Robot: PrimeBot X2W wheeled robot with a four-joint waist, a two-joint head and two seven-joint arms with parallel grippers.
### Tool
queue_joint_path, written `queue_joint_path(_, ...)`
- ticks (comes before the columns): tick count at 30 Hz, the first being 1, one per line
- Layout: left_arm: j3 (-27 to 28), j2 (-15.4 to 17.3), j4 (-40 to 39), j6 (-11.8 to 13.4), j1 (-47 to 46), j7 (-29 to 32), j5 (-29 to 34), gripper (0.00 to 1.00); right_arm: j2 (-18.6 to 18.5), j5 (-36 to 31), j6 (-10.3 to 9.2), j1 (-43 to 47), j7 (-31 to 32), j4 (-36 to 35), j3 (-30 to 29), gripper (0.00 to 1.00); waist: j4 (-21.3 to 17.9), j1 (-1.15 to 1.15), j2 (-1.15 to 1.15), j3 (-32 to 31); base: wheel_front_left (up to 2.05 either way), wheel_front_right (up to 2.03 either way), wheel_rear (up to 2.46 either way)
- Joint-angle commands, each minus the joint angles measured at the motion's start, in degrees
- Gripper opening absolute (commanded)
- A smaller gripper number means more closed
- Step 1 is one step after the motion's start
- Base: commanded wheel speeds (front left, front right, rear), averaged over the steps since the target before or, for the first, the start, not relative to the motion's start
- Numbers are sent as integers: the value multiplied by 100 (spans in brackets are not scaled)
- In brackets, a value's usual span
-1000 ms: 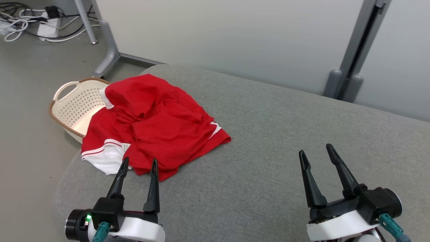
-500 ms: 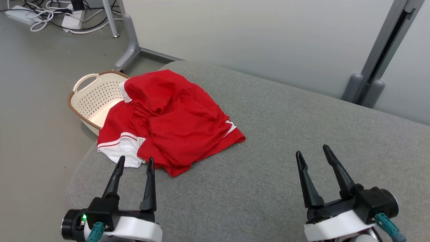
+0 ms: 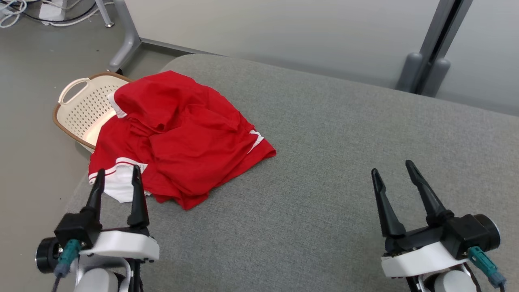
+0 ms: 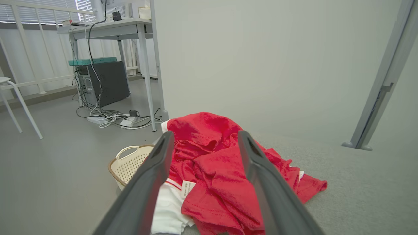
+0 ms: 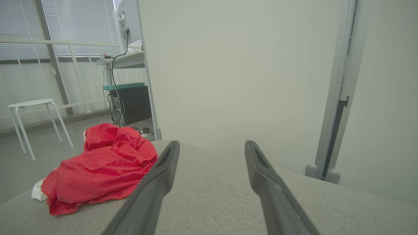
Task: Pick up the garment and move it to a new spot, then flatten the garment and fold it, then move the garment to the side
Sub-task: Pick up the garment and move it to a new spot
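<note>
Garment (image 3: pixel 178 138): lying crumpled at the left end of the grey cushion (image 3: pixel 324 170), seemingly overhanging the edge above the basket (image 3: pixel 75 107). Hovering near its white hem, left gripper (image 3: pixel 118 170), fingers spread, holding nothing; right gripper (image 3: pixel 392 167) likewise gaping empty, well apart. Risking, probably: pinching only one loose layer, or nudging and dragging the heap off into the basket.

Garment (image 3: pixel 182 134) on cushion (image 3: pixel 344 162), basket (image 3: pixel 83 111) at left
</note>
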Motion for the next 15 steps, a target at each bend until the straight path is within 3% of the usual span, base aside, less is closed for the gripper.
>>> queue_joint_path(1,137,20,166,-77,-269,-5,-134,100,-104,-54,0,-73,-34,-14,-70,100,-198,0,0,298,0,0,0)
queue_joint_path(7,630,283,1423,-389,-1350,25,-483,100,-471,-127,0,-380,-34,-114,-241,100,-499,0,0,1003,0,0,0)
queue_joint_path(15,734,958,2973,-575,-2891,916,-680,100,-718,-202,0,-609,-34,-282,-559,100,-818,0,0,1646,0,0,0)
